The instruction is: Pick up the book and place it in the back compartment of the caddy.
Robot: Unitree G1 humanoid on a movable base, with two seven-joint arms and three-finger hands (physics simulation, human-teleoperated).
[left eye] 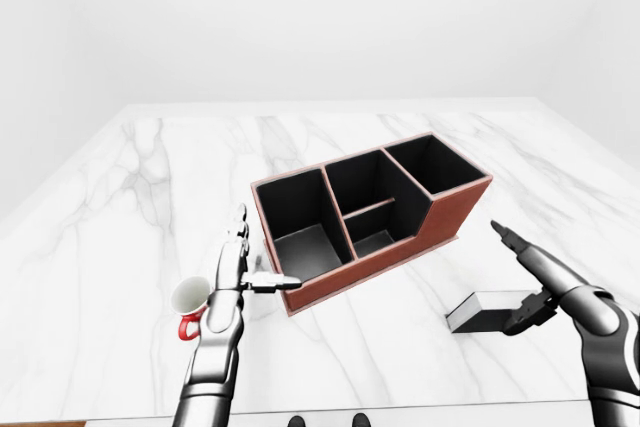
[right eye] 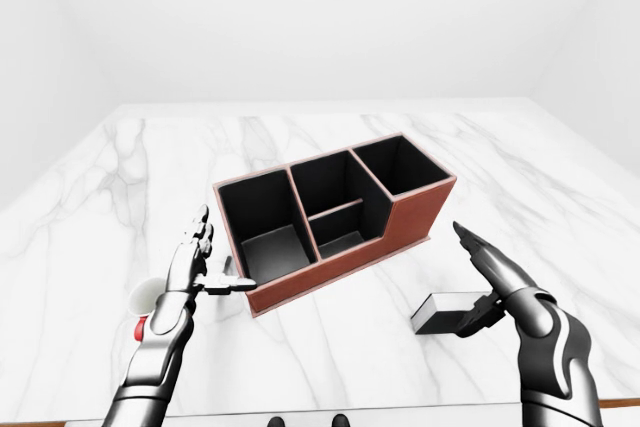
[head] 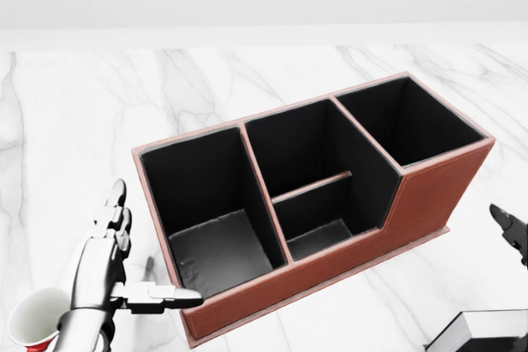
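The book (left eye: 487, 311), dark-covered with white page edges, lies flat on the marble table (left eye: 130, 207), below and right of the caddy. The caddy (left eye: 455, 213) is brown leather with black lining. It has a large bay at its left end, a split middle bay and a taller bay at its upper right; all are empty. My right hand (left eye: 505, 282) is open over the book's right end, fingers stretched toward the caddy and thumb down beside the book. My left hand (left eye: 266, 252) is open at the caddy's lower left corner, its thumb pointing at the caddy wall.
A white mug with a red handle (left eye: 190, 299) stands just left of my left wrist. The table's near edge (left eye: 400, 409) runs along the bottom of the eye views, and a white wall rises beyond the far edge.
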